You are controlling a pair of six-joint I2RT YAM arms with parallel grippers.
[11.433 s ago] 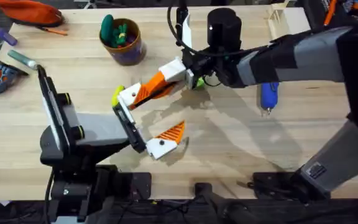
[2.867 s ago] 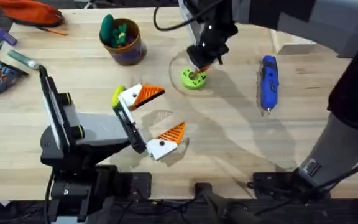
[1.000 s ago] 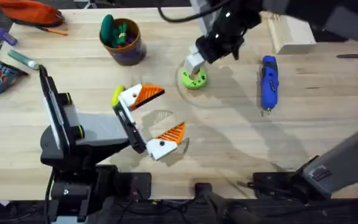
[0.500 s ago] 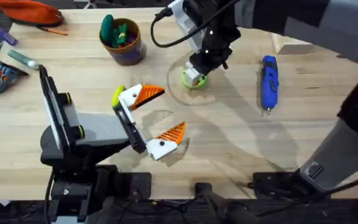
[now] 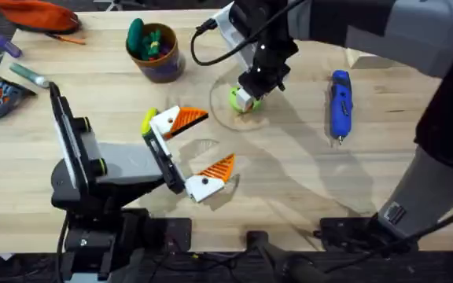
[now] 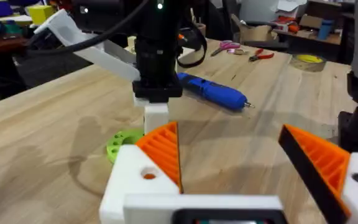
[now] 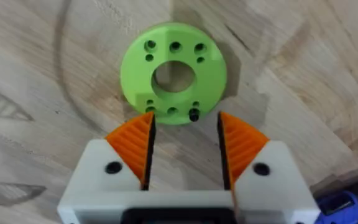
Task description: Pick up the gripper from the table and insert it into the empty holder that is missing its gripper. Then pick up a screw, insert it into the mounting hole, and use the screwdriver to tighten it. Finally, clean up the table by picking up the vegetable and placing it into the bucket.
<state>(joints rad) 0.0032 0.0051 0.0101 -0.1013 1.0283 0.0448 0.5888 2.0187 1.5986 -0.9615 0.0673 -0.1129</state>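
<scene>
My right gripper (image 5: 246, 93) hangs low over the lime-green disc (image 7: 173, 71), open, with nothing between its orange fingers (image 7: 132, 140). A small dark screw (image 7: 194, 115) sits in a hole at the disc's rim, just beyond the fingertips. My left gripper (image 5: 219, 139) rests open near the table's middle, and both white mounts (image 6: 135, 177) carry orange fingers. No loose gripper piece and no bare holder is in view. The blue screwdriver (image 5: 339, 102) lies right of the disc. A yellow-green vegetable (image 5: 148, 122) lies beside the left gripper's far mount. The bucket (image 5: 156, 55) stands at the back left.
The bucket holds a dark green toy (image 5: 136, 35). A pale wooden box (image 5: 368, 47) sits at the back right behind the right arm. Orange cloth (image 5: 38, 14) and small tools (image 5: 22, 72) lie at the far left. Bare table (image 5: 289, 173) stretches in front of the screwdriver.
The right gripper has barely moved above the green disc over the last second. The left arm, the screwdriver and the bucket have stayed put.
</scene>
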